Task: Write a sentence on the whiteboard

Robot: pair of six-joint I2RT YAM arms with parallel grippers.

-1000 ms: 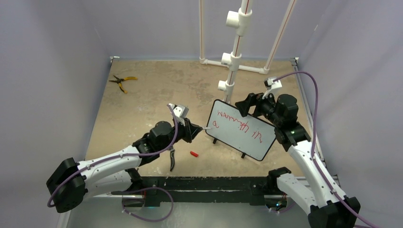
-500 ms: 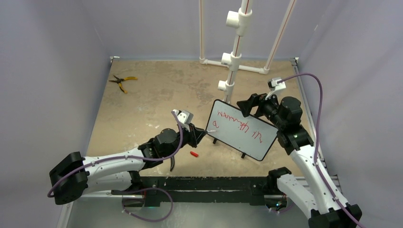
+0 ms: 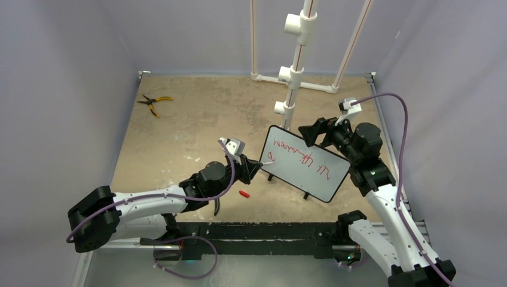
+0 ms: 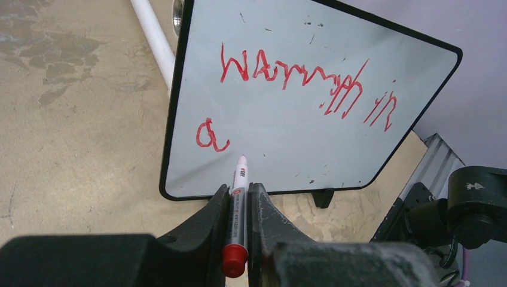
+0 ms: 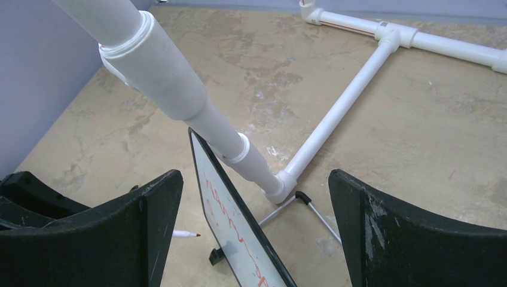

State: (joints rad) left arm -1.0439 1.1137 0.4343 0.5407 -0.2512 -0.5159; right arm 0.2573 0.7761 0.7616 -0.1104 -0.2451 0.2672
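Whiteboard (image 4: 299, 143): red scrawl (image 4: 287, 75) reads "Warmth in a"; left fingers (image 4: 206, 224) pinch marker (image 4: 239, 191), right fingers (image 5: 149, 221) spread

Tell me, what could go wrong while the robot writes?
The whiteboard stands on small feet, and the right gripper is open above it, not clamping it, so a hard push from the marker might tip it. The marker tip is close beside the red "a"; a slip could smudge it.

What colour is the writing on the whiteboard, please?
Red. The writing on the whiteboard shows best in the left wrist view.
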